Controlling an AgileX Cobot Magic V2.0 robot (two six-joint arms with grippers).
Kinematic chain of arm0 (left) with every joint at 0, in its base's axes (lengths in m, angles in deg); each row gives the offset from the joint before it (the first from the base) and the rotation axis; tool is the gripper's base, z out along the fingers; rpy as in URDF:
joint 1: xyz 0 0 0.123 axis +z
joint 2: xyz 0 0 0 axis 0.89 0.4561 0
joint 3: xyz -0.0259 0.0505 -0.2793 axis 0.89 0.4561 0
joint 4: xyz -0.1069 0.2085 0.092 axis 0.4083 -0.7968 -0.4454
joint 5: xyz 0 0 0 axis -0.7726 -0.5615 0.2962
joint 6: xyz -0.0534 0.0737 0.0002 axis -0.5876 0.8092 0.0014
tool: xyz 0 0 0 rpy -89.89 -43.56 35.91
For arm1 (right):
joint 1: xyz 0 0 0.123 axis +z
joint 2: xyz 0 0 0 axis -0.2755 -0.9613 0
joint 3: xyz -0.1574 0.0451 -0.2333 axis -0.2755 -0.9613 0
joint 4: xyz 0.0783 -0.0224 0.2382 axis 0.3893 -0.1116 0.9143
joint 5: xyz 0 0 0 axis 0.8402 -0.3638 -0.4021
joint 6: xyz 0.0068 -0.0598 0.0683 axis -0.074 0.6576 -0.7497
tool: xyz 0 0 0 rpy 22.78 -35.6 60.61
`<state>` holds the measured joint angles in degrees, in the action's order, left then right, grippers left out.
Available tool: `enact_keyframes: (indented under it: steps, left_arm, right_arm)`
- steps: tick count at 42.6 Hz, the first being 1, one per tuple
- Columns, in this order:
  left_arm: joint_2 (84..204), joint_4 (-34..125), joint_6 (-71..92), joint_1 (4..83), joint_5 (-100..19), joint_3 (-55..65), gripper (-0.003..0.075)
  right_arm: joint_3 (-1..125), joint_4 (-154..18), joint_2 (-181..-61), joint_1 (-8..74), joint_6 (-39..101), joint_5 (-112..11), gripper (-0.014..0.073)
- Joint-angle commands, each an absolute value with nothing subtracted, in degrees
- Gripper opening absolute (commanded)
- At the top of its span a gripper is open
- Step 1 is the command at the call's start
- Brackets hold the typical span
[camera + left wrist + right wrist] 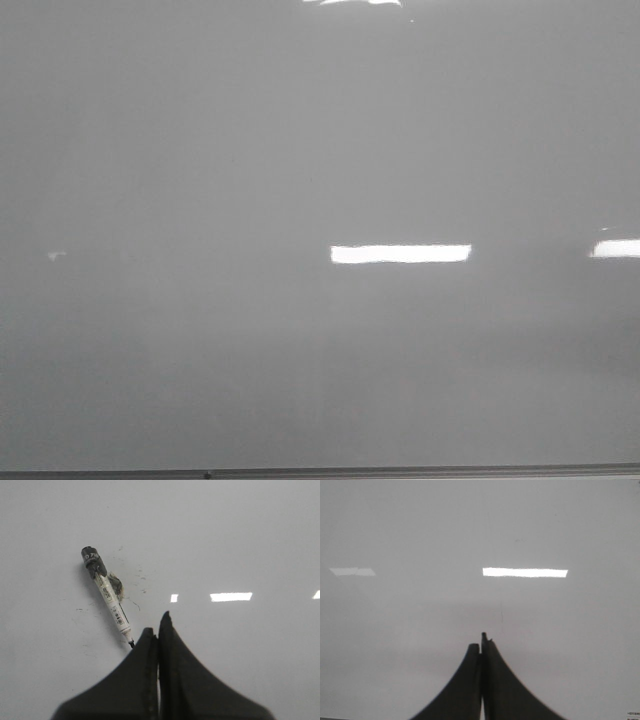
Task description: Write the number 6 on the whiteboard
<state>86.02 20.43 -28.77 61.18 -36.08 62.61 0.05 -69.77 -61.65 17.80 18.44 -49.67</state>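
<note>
One glossy whiteboard (300, 150) is lying blank; one slim marker (107, 592) is resting on it; both grippers' (157, 625) (482, 640) jaws are pressing together.

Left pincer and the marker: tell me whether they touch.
Cannot tell. In the left wrist view the marker lies on the whiteboard, its tip meeting the shut left pincer's outline; no gap shows.

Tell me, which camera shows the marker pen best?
The left wrist view: the marker pen lies whole on the whiteboard, uncapped tip toward the shut left gripper. The front and right wrist views show only bare board and glare, no pen.
</note>
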Motion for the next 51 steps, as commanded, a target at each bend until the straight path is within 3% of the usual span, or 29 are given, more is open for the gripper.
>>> enact_keyframes:
  steps: [1, 51]
  left_arm:
    - [85.20, 20.83, -29.21, 61.12, -31.38, 62.90, -0.0020]
    - [85.20, 19.32, -29.21, 61.12, -28.07, 62.90, -0.0020]
  right_arm:
    - [0.90, -69.42, -61.02, 17.96, 18.50, -44.86, -0.0060]
    - [0.96, -68.01, -61.02, 18.02, 18.50, -43.54, -0.0060]
